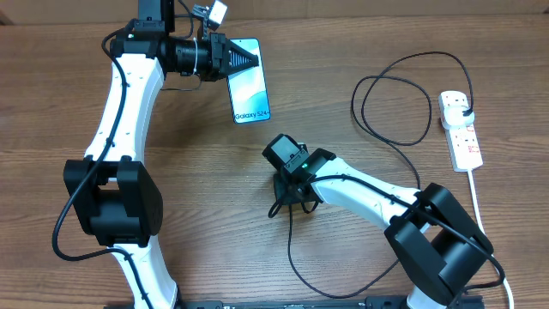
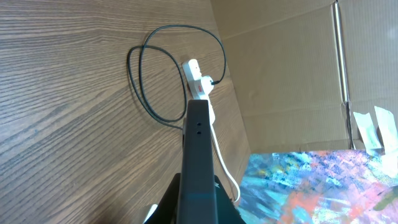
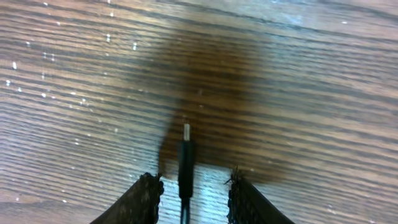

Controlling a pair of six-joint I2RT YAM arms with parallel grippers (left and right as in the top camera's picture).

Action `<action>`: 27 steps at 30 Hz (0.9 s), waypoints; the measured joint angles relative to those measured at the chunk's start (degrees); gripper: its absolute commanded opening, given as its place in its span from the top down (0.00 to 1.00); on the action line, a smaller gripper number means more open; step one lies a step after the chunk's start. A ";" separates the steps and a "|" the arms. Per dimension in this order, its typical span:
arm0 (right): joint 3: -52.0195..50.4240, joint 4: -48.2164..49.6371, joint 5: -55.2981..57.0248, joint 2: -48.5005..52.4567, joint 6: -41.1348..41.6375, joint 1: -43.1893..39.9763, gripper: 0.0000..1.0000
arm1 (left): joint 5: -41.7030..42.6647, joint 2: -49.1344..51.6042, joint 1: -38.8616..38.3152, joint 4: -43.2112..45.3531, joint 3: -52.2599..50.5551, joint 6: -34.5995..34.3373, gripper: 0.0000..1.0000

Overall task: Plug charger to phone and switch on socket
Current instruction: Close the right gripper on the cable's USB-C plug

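Observation:
The phone (image 1: 250,90), its light blue screen lit, is at the back of the table with my left gripper (image 1: 244,60) shut on its upper end. The left wrist view shows the phone (image 2: 199,149) edge-on between that gripper's (image 2: 196,186) jaws. The charger cable (image 1: 395,94) loops from its white plug in the white socket (image 1: 461,129) across to the table's middle. Its connector tip (image 3: 186,134) lies between the fingers of my right gripper (image 3: 193,180), which stand open with a gap on each side of the cable. Overhead, the right gripper (image 1: 287,196) points down at the table.
The socket's thick white cord (image 1: 480,215) runs down the right side toward the front edge. More charger cable curves along the front (image 1: 296,257). Cardboard walls (image 2: 292,74) and a colourful painted sheet (image 2: 311,180) stand beyond the socket (image 2: 198,81).

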 measured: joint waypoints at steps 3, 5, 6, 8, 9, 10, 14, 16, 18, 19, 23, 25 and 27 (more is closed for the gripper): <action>0.39 1.38 -1.33 1.03 0.02 0.00 0.62 | 0.00 0.00 0.00 0.00 0.00 0.00 0.96; 0.44 1.38 -1.66 1.14 0.00 0.00 0.63 | 0.00 0.00 0.00 0.00 0.00 0.00 0.95; 0.46 1.33 -1.90 1.16 -0.04 0.00 0.66 | -0.02 0.00 0.00 0.00 0.00 0.00 0.96; 0.52 1.18 -1.97 1.27 -0.24 0.00 0.71 | -0.02 0.00 0.00 0.00 0.00 -0.02 0.96; 0.57 1.11 -1.99 1.33 -0.20 -0.02 0.73 | 0.00 0.00 0.00 0.00 0.00 0.00 0.96; 0.76 0.94 -1.99 1.44 -0.22 -0.02 0.75 | 0.00 0.00 0.00 0.00 0.00 0.00 0.96; 1.07 0.31 -1.79 1.68 -0.13 0.00 0.82 | 0.00 0.00 0.00 0.39 0.00 0.00 0.96; 1.09 0.20 -1.73 1.75 -0.07 0.00 0.88 | 0.00 0.00 0.00 0.44 0.00 -0.02 0.96; 1.09 0.11 -1.70 1.75 0.24 0.00 0.91 | -0.02 0.00 0.00 0.44 0.00 -0.04 0.96; 1.09 0.09 -1.70 1.77 0.37 0.00 0.93 | 0.00 0.00 0.00 0.46 0.00 -0.04 0.96; 1.09 0.02 -1.38 1.84 0.74 0.00 0.96 | 0.00 0.00 0.00 0.46 0.00 -0.04 0.96; 1.09 -0.04 -1.33 1.84 0.90 0.00 0.96 | -0.02 0.00 0.00 0.44 0.00 -0.04 0.96; 1.09 -0.07 -1.53 1.84 0.92 0.00 0.96 | 0.00 0.00 0.00 0.46 0.00 -0.09 0.96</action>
